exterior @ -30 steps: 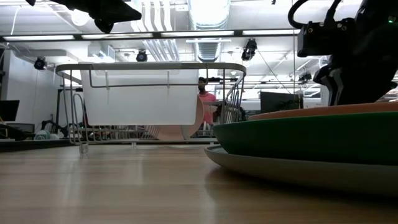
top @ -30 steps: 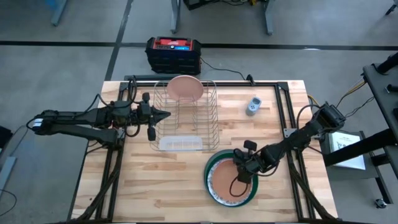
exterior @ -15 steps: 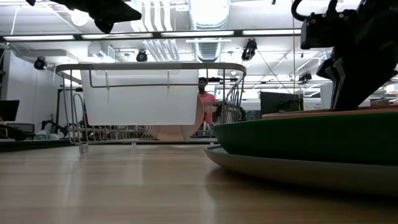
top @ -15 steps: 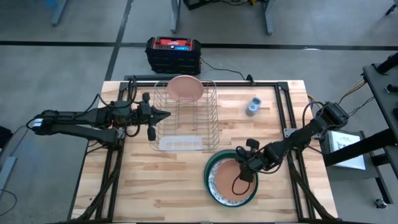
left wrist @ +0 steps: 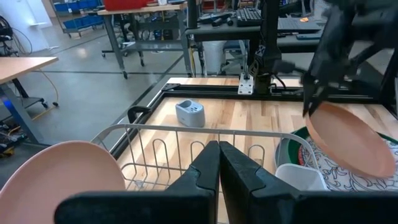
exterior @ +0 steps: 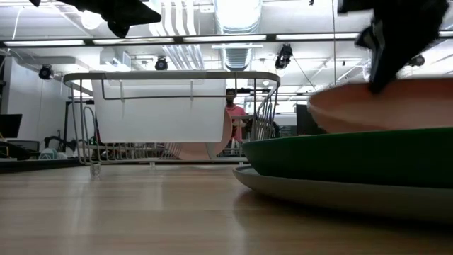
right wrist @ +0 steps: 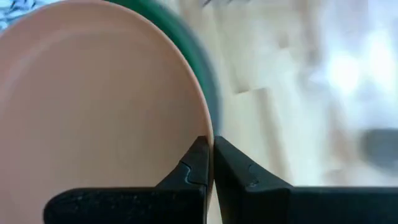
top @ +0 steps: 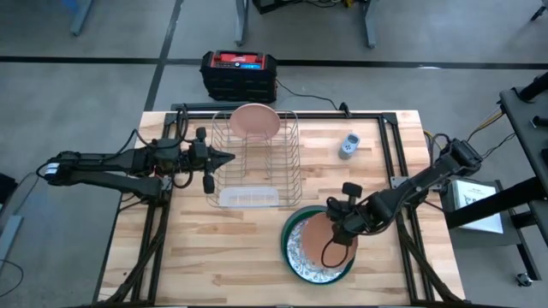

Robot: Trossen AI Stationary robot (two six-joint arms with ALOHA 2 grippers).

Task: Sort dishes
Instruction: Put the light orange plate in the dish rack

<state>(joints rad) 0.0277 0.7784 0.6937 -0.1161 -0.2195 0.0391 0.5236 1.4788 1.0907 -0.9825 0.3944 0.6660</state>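
The tabletop is pale butcher-block wood, laid in narrow strips with visible grain and a soft satin sheen in the low view. The silver wire dish rack is thin bright metal with a smooth, polished look; a cloudy white, matt plastic tray sits at its near end. The salmon-pink round plate has a smooth matt surface like unglazed ceramic, as does the second salmon-pink plate standing in the rack. The large dark green plate looks smooth with a dull sheen. The white plate with blue-grey swirling floral pattern looks smooth. The right gripper is matt black plastic.
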